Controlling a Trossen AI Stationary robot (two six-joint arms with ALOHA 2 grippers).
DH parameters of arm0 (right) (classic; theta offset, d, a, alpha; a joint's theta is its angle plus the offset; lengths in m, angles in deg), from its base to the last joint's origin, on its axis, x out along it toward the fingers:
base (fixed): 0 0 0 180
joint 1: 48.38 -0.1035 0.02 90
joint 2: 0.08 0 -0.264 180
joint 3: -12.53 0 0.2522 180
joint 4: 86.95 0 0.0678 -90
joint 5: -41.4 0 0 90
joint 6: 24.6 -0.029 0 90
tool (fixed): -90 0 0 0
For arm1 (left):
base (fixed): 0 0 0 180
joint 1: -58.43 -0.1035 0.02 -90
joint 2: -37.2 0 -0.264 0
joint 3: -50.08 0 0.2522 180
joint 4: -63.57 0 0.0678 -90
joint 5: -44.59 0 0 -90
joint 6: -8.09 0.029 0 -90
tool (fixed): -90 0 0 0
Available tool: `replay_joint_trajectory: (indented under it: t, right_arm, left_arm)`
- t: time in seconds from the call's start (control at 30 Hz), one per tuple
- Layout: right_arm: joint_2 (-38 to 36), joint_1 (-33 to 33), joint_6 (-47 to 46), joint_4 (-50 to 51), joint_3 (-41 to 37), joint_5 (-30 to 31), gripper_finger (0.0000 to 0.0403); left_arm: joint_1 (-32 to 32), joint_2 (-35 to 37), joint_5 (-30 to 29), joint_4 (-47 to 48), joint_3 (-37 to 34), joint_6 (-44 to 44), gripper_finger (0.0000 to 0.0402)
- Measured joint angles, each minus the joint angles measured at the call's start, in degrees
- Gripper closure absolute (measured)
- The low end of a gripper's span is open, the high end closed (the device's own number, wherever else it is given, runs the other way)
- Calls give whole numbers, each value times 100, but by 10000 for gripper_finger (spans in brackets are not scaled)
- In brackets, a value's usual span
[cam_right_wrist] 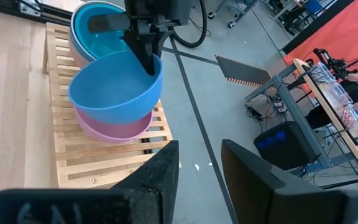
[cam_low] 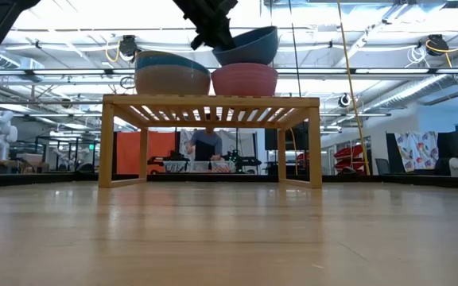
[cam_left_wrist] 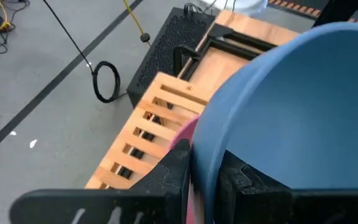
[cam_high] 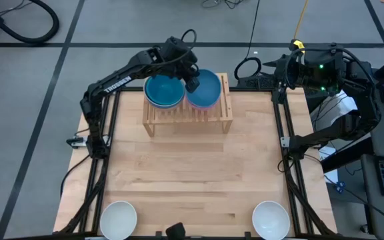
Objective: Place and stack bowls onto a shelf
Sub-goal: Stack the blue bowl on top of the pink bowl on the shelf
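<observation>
A blue bowl [cam_high: 207, 87] is seen tilted atop a pink bowl [cam_right_wrist: 114, 126] on the right half of the wooden shelf [cam_high: 187, 117], its rim straddled by the left claw [cam_high: 191, 84]; the fingers look only slightly parted, so whether the rim is pinched or freed can't be told. Beside it sits a teal-topped stack [cam_high: 164, 91]; two white bowls [cam_high: 119, 219] wait at the table's [cam_high: 192, 173] near edge. Risk, as judged: if let go while tilted, the bowl could seat crooked or slide off; a snagged rim on withdrawal could drag both bowls. The right claw [cam_right_wrist: 199, 163] is held parted w/ nothing in it, off the table's far right corner.
</observation>
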State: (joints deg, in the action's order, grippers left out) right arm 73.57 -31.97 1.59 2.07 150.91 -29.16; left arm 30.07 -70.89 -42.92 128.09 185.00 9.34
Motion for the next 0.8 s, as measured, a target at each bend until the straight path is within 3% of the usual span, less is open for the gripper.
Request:
replay_joint_trajectory:
  t: [0.57, 0.8]
  right_arm:
    - [0, 0, 39, -2, 0, -1, 287]
    - [2, 0, 39, -2, 0, -2, 287]
  left_arm:
    - [15, 26, -5, 193, 0, 3, 355]
    - [169, -22, 49, 211, -2, 507, 355]
